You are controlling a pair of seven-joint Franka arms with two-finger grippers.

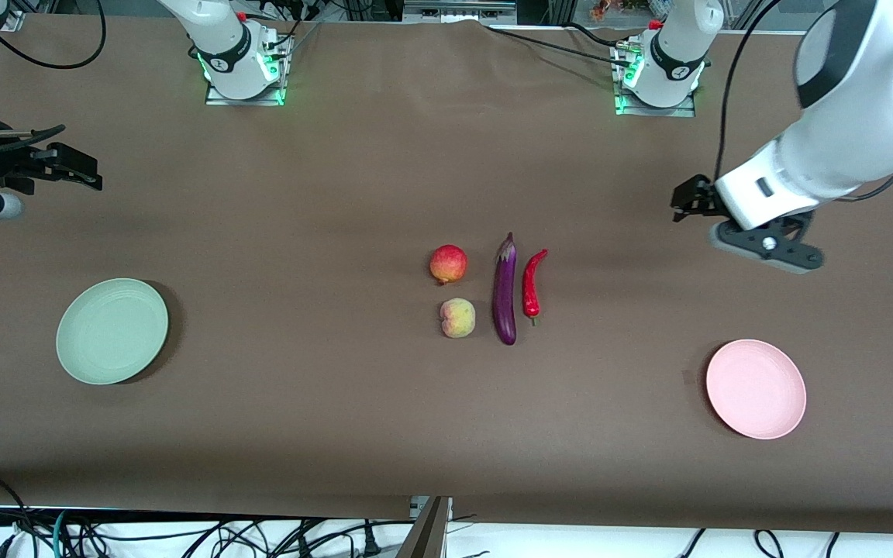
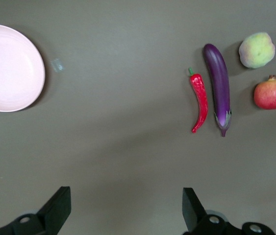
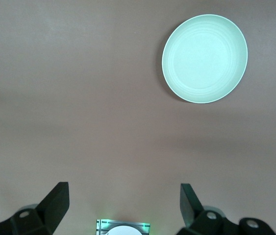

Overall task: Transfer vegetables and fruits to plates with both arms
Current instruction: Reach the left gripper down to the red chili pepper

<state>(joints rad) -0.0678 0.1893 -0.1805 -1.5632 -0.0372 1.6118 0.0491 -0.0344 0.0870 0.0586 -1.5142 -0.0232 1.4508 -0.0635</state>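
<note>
Eggplant [image 1: 504, 291], chili pepper [image 1: 532, 284], red fruit [image 1: 448, 263] and peach [image 1: 457, 318] lie grouped mid-bench in the front view, the peach nearer the camera than the red fruit, the eggplant between fruits and pepper. A green plate [image 1: 112, 331] sits toward the right arm's end, a pink plate [image 1: 756, 388] toward the left arm's end. The right arm waits aloft while the left arm moves: the left end effector [image 1: 683, 201] and right end effector [image 1: 78, 167] hang over bare bench. From the left wrist, spread fingers [image 2: 57, 209] frame the pink plate [image 2: 10, 68] and produce. From the right wrist, spread fingers [image 3: 54, 203] face the green plate [image 3: 205, 58].
</note>
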